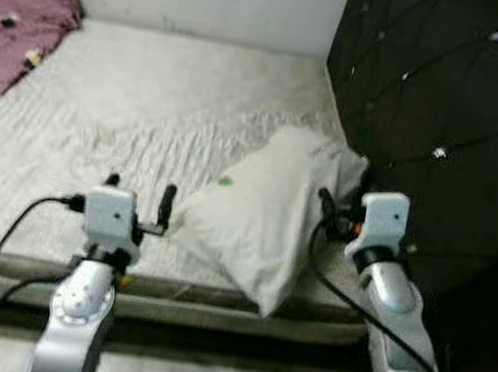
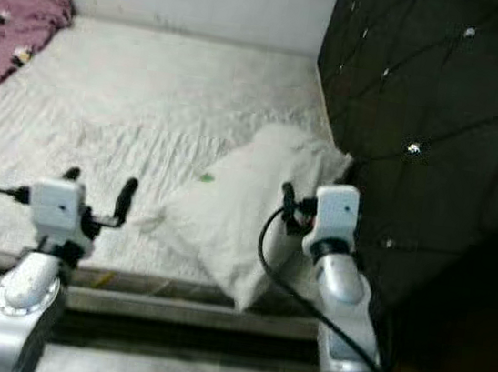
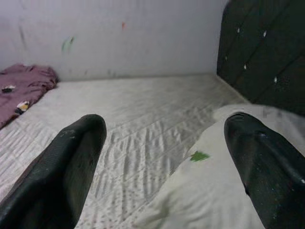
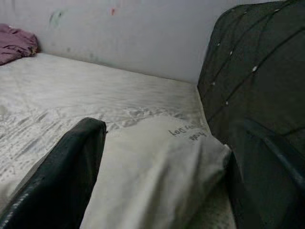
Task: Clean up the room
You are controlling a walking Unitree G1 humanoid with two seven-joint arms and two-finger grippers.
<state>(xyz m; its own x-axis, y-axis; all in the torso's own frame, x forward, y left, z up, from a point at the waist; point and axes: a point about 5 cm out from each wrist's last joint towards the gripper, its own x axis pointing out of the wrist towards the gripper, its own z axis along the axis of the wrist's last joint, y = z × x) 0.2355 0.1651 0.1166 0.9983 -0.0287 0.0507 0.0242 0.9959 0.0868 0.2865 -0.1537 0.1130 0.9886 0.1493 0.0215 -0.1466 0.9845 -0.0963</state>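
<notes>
Quilted mattress (image 1: 149, 109); plump white pillow (image 1: 263, 215); tufted headboard (image 1: 442, 111).

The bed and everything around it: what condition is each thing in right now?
White rumpled pillow: lying askew near the mattress edge, beside the headboard.
Pale quilted mattress: bare, wrinkled.
Purple crumpled blanket: heaped in the far corner.
Dark tufted headboard: upright.
Left gripper: open, holding nothing.
Right gripper: open, straddling the pillow.

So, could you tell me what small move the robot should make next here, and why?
Probably ease both grippers forward to close on the pillow. It lies askew at the mattress edge near the headboard, and the open left gripper and right gripper already flank it without gripping.
</notes>
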